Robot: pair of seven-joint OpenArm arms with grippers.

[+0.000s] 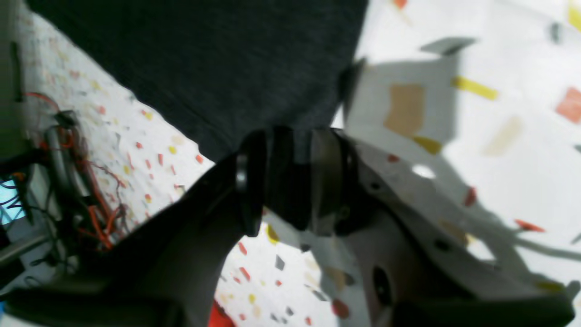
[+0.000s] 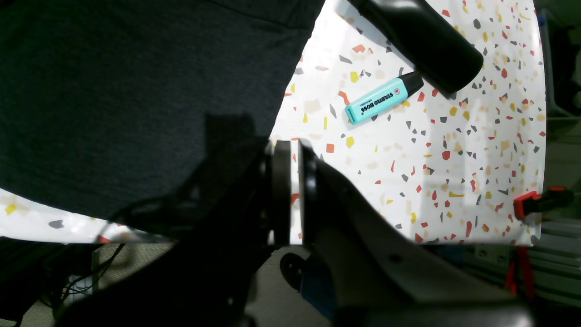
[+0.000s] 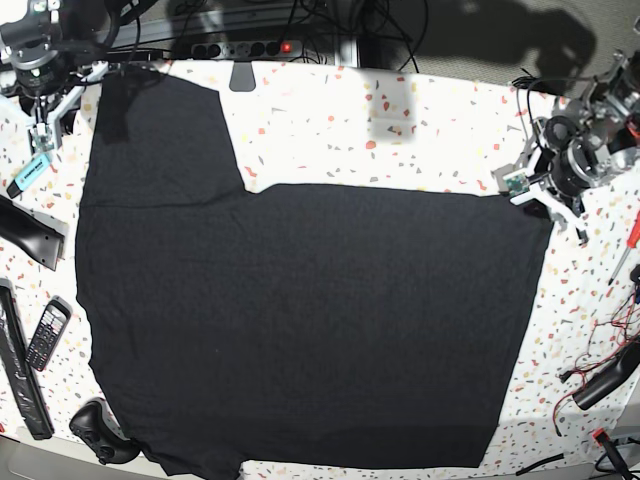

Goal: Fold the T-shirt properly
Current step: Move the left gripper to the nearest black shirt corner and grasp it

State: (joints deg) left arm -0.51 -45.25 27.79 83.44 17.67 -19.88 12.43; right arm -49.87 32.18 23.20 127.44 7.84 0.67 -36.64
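Note:
The black T-shirt (image 3: 300, 320) lies spread flat over most of the speckled table (image 3: 400, 130), one sleeve reaching to the far left corner. My left gripper (image 3: 535, 200) sits at the shirt's far right corner. In the blurred left wrist view its jaws (image 1: 290, 150) stand apart, with the edge of the dark cloth (image 1: 204, 68) reaching in between them. My right gripper (image 3: 42, 128) hovers by the far left sleeve. It is shut (image 2: 292, 150) with only table showing in the thin slit between its pads, and the cloth (image 2: 136, 91) lies just beside it.
A teal highlighter (image 2: 381, 101) and a black bar (image 2: 422, 41) lie left of the shirt. A phone (image 3: 47, 335), a long black strip (image 3: 20, 370) and a black lump (image 3: 95, 430) line the left edge. Cables (image 3: 600, 370) and a red screwdriver (image 3: 625, 240) lie at the right.

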